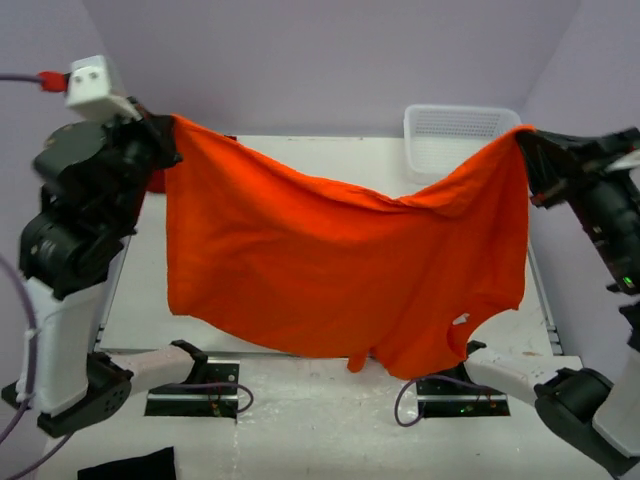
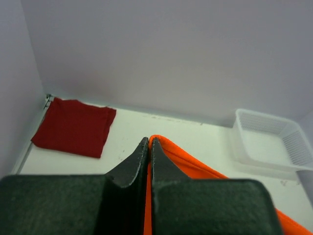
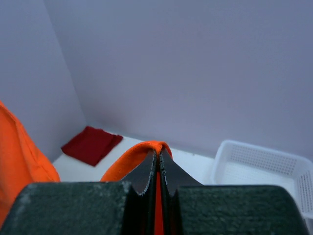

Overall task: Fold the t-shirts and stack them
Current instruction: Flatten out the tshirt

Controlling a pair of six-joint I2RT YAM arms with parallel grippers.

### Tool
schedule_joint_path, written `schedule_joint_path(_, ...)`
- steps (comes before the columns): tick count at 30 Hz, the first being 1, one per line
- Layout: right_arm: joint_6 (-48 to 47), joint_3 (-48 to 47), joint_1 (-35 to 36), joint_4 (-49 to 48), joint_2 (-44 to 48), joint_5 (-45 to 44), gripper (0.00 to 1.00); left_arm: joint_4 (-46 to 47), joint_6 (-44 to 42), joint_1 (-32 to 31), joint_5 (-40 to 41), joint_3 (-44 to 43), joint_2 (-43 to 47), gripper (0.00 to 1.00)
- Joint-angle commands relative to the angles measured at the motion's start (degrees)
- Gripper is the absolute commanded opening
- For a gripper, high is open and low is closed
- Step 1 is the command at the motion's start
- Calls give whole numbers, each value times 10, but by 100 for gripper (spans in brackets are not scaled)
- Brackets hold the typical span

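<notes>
The orange t-shirt [image 1: 330, 270] hung stretched like a curtain across the near side of the bench [image 1: 320, 160], blocking any reach through. Beyond it lay open room, hemmed by the folded crimson t-shirt [image 2: 73, 127] far left and the white basket [image 1: 440, 155] far right.

The orange t-shirt [image 1: 330, 270] is a bright solid orange, plain but for a small whitish mark near its lower right edge. The crimson t-shirt [image 2: 73, 127] is dark red, plain too. Basket [image 1: 455, 125] is white mesh, desk [image 1: 300, 150] is white, walls [image 1: 330, 60] pale lilac, little cloth [image 1: 130, 467] black.
</notes>
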State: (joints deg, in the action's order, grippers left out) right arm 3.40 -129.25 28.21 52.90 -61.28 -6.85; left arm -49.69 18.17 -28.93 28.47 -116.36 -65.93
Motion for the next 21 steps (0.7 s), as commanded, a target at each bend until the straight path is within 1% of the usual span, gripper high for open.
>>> schedule_joint_path(1,-30,31,-1,-44,-81,-44,0,48,-30,12,44,32,-66,0)
schedule_joint_path(2,-30,31,-2,-44,-95,-52,0,54,-29,25,34,35,-79,0)
schedule_joint_path(3,-53,25,-2,-46,-123,-59,0,59,-27,41,14,38,-90,0)
schedule_joint_path(4,-58,21,-3,-51,-135,-70,0,64,-17,82,-27,41,-102,0)
schedule_joint_path(7,-67,-1,-8,-58,-183,-69,0,83,-9,127,-65,46,-149,0)
schedule_joint_path(9,-74,-23,-10,-58,-213,-69,0,101,-11,149,-82,43,-163,0)
schedule_joint_path(12,-86,-44,-13,-57,-236,-83,0,110,-19,168,-94,24,-191,0)
schedule_joint_path(15,-92,-42,-13,-57,-239,-92,0,105,-29,176,-111,-4,-205,0)
schedule_joint_path(17,-92,-37,-12,-54,-225,-91,0,101,-31,177,-115,-12,-199,0)
schedule_joint_path(21,-87,-16,-11,-48,-180,-95,0,87,-28,176,-148,-5,-147,0)
